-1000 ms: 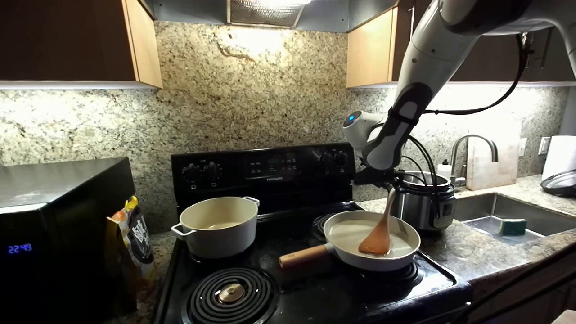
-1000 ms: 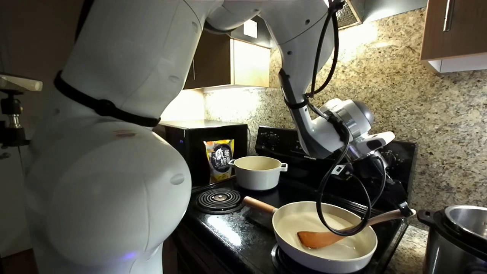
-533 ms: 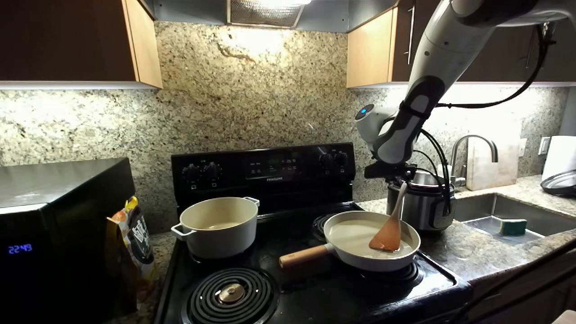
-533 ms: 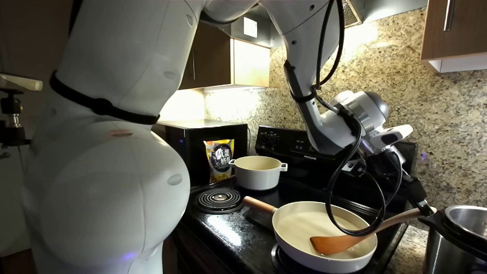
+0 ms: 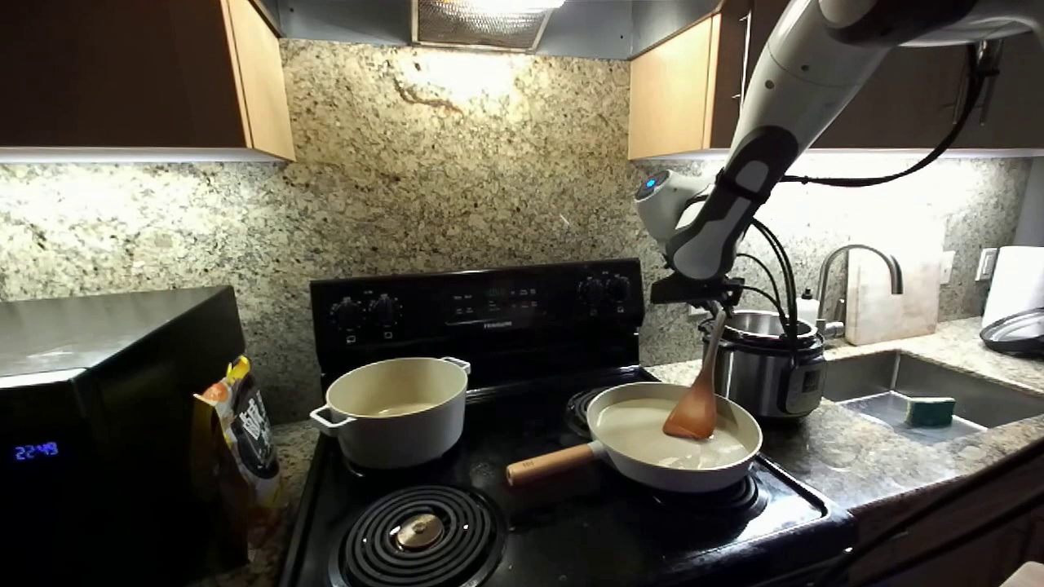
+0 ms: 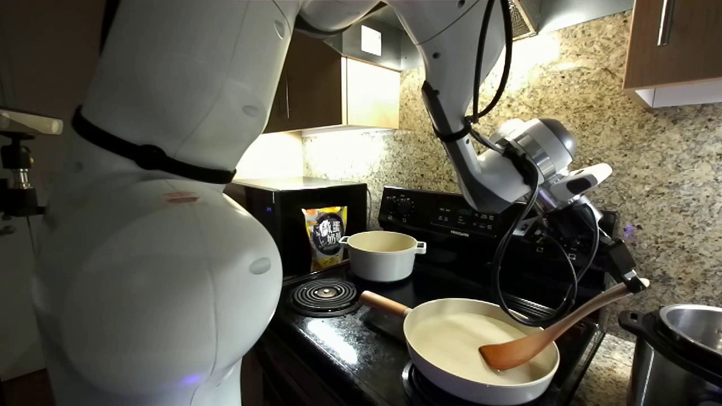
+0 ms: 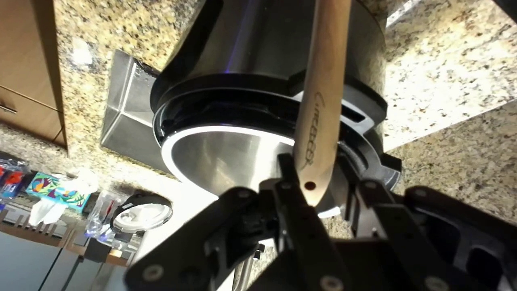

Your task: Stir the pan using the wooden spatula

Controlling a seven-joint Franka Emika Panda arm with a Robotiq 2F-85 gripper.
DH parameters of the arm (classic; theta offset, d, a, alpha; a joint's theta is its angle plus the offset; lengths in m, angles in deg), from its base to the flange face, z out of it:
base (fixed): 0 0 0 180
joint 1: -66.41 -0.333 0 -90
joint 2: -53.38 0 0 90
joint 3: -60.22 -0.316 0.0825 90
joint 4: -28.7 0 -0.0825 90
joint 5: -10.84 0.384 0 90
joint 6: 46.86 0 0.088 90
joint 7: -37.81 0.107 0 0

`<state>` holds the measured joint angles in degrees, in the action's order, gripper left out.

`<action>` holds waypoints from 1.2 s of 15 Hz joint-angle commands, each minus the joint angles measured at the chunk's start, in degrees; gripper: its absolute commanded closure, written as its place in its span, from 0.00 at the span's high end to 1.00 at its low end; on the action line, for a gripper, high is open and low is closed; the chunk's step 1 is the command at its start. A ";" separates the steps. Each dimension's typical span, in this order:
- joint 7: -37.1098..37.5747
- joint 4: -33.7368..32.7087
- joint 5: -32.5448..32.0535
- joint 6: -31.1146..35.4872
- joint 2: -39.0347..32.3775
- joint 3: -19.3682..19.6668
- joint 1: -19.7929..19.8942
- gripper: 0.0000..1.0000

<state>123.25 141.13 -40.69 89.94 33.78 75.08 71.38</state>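
Judging by how things are lying, the stirring is under way: the wooden spatula is being held, and its blade is reaching down into the pan, just right of the pan's centre. More sweeps are probably remaining, though nothing here is showing how many. The angle is hiding whether the blade is touching the bottom.

The fingers are gripping the spatula by the end of its handle, at the lower centre of the wrist view. The pan is sitting on the stove, right of the middle of the frame in an exterior view.

In that frame, one spatula and one pan are showing. One two-handled pot is standing left of centre. One steel cooker is standing on the surface, right of the pan; one sponge is sitting in the sink, farther right. One microwave is filling the lower left, one bag standing beside it.
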 commanded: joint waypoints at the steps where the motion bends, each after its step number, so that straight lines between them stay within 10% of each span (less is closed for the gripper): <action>1: -1.17 -2.77 0.38 -2.90 -0.77 -1.61 -0.76 0.07; 18: -0.34 -0.15 -3.02 -3.11 -0.59 -5.61 -5.05 0.07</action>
<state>123.24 138.09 -42.15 86.15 32.06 69.67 66.14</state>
